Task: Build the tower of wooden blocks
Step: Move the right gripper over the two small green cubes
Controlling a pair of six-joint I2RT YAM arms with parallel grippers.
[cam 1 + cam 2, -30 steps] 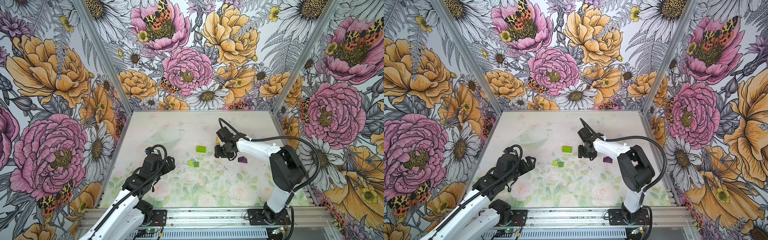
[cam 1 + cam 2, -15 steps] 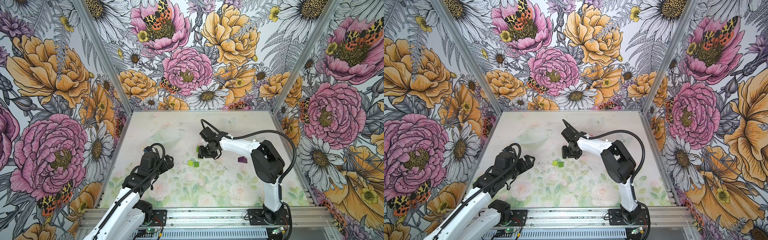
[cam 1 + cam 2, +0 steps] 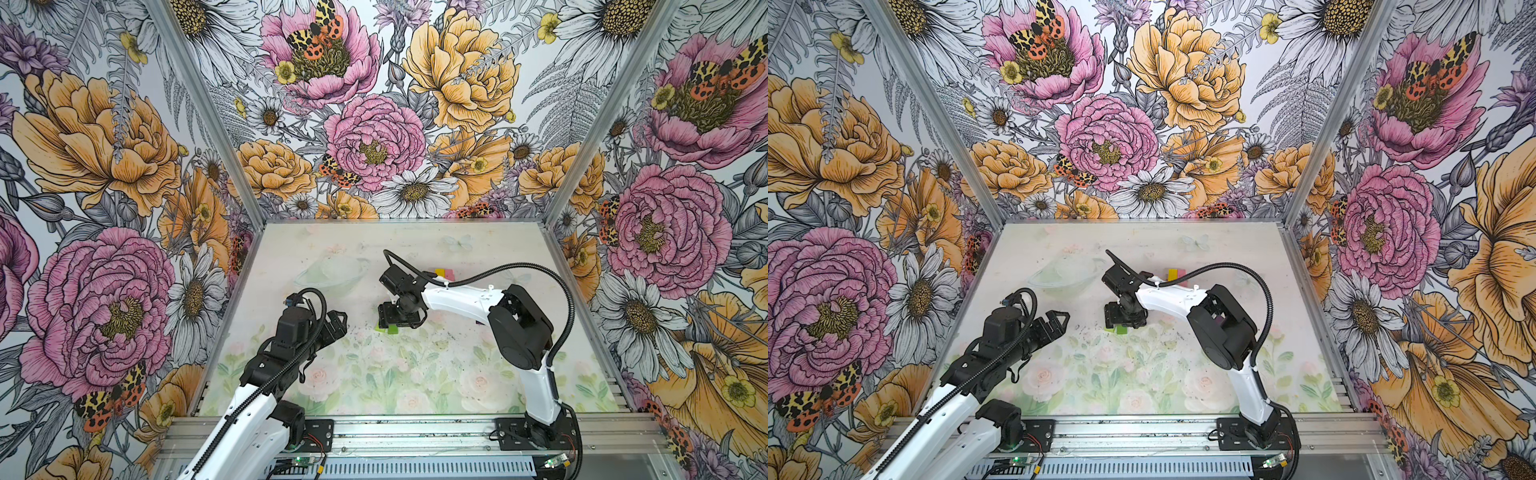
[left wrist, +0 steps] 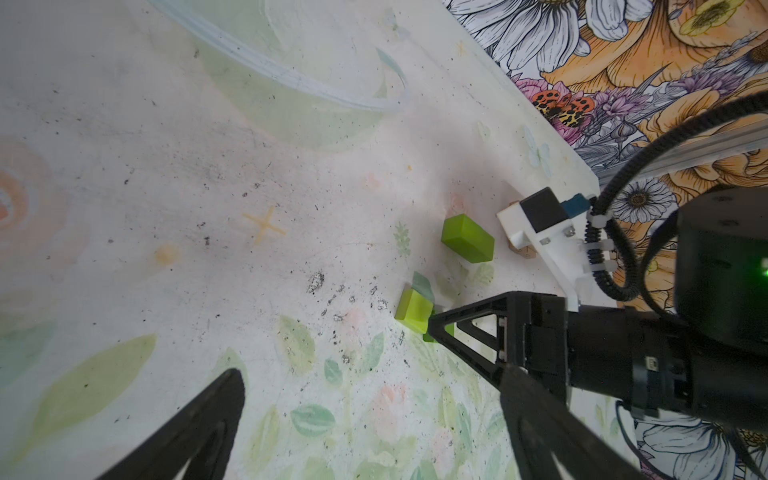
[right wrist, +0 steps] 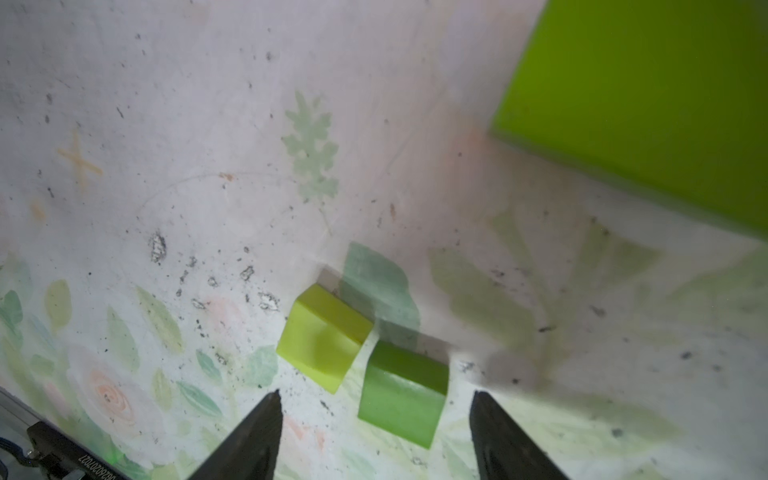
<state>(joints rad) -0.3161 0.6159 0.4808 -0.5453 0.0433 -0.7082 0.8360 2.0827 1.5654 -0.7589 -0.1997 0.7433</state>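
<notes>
Two small green cubes lie side by side on the table: a yellow-green one [image 5: 324, 336] and a darker green one [image 5: 401, 390]. In both top views my right gripper [image 3: 392, 324] [image 3: 1123, 322] hangs over them. In the right wrist view the right gripper [image 5: 376, 401] is open, with the darker cube just ahead of its fingertips. The lime brick [image 4: 467, 239] [image 5: 644, 104] lies close beyond the cubes. Pink and yellow oblongs [image 3: 444, 273] stand behind the right arm. My left gripper [image 3: 336, 322] [image 4: 372, 374] is open and holds nothing, left of the cubes.
A faded bowl [image 3: 328, 274] [image 4: 291, 83] is printed at the back left of the table. A purple piece [image 3: 1219, 320] shows through the right arm's elbow. The floral walls close in the table on three sides, and a metal rail runs along the front edge.
My right gripper has swung left from beside the purple piece to above the two green cubes, and its jaws have opened wider. The left arm has barely shifted.
</notes>
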